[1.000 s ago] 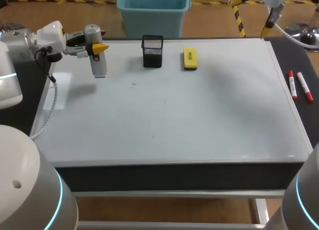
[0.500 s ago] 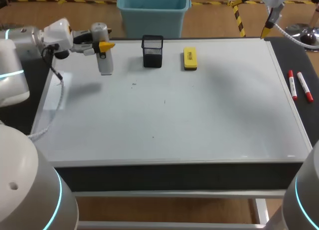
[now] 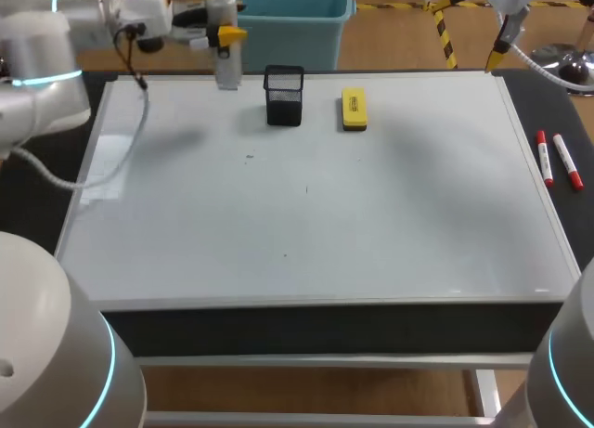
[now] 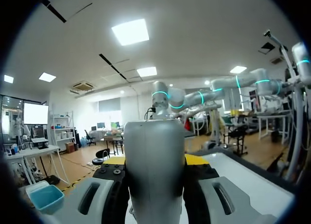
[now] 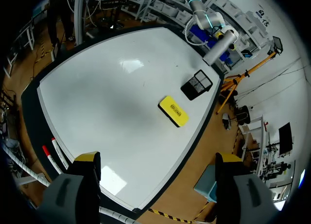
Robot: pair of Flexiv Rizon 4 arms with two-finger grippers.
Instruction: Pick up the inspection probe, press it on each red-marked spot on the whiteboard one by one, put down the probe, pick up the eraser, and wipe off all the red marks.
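Note:
The inspection probe, a grey-white cylinder, hangs upright over the whiteboard's back edge, just left of the black mesh holder. My left gripper is shut on its upper part. In the left wrist view the probe fills the gap between the yellow fingertips. The yellow eraser lies right of the holder. My right gripper stands high above the board's back right corner. It is open and empty, looking down on the eraser and the holder. A few tiny marks dot the board.
Two red-capped markers lie on the dark strip right of the whiteboard. My left arm's cable hangs over the board's left side.
My left arm has carried the probe up and to the right, from over the board's back left to its back edge beside the holder. The right arm has stayed put.

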